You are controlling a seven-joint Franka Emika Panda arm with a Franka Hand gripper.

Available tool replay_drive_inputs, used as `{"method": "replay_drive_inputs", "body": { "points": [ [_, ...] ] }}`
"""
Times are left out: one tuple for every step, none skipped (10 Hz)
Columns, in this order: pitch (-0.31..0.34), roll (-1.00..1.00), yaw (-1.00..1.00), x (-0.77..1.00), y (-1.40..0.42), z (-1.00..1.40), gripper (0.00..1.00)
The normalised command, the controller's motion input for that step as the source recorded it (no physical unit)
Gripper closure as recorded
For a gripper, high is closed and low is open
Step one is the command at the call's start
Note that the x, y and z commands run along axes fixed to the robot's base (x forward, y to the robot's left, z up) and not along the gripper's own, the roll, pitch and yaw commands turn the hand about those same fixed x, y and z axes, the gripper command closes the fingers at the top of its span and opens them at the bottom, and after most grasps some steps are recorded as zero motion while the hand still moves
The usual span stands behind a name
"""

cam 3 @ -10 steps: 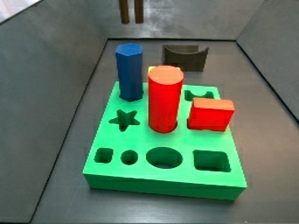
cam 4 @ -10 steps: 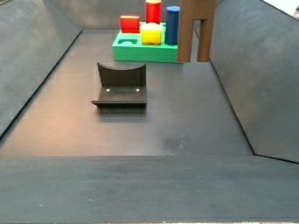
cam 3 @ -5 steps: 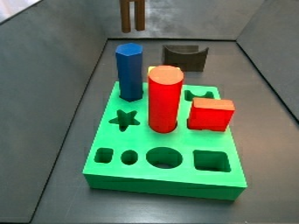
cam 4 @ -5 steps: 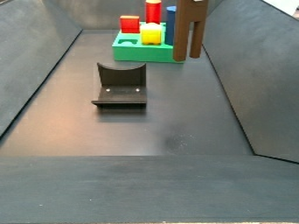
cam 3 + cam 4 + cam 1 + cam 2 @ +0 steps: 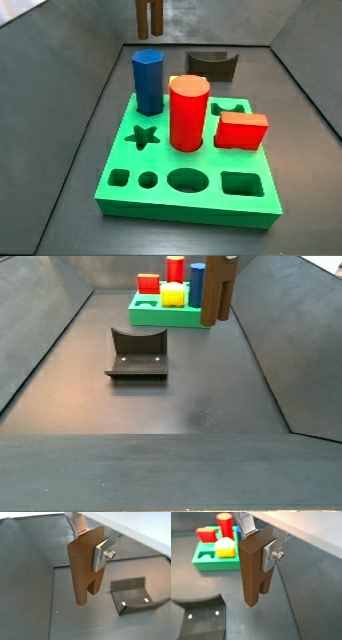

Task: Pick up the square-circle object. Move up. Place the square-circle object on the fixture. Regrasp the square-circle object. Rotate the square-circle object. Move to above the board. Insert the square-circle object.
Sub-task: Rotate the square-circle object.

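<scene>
Since a moment ago the square-circle object (image 5: pixel 214 294) has barely moved in the side views, hanging upright at nearly the same spot in the air. The gripper (image 5: pixel 91 543) is clamped on its upper end in both wrist views, one silver finger (image 5: pixel 268 554) flat against its side, its two legs pointing down. It hangs clear of the floor, off to one side of the fixture (image 5: pixel 138 353) and the board (image 5: pixel 187 170).
</scene>
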Motion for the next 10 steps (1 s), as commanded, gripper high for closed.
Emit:
{"method": "replay_drive_inputs", "body": {
  "points": [
    [-0.017,-0.03,1.0,-0.04,0.01,0.02,1.0],
    [-0.02,-0.04,1.0,-0.03,0.0,0.02,1.0],
    [-0.024,-0.05,1.0,-0.02,0.0,0.02,1.0],
    [-0.029,-0.05,1.0,-0.02,0.0,0.02,1.0],
    [-0.035,-0.07,1.0,-0.02,0.0,0.02,1.0],
    [-0.041,-0.08,0.91,-0.02,0.0,0.02,1.0],
    [-0.04,-0.08,0.58,-0.02,0.0,0.02,1.0],
    [-0.039,-0.08,0.31,-0.02,0.0,0.02,1.0],
    [-0.039,-0.07,0.23,-0.02,0.0,0.02,1.0],
    [-0.026,-0.05,1.0,0.0,0.0,0.0,1.0]
  ]
}}
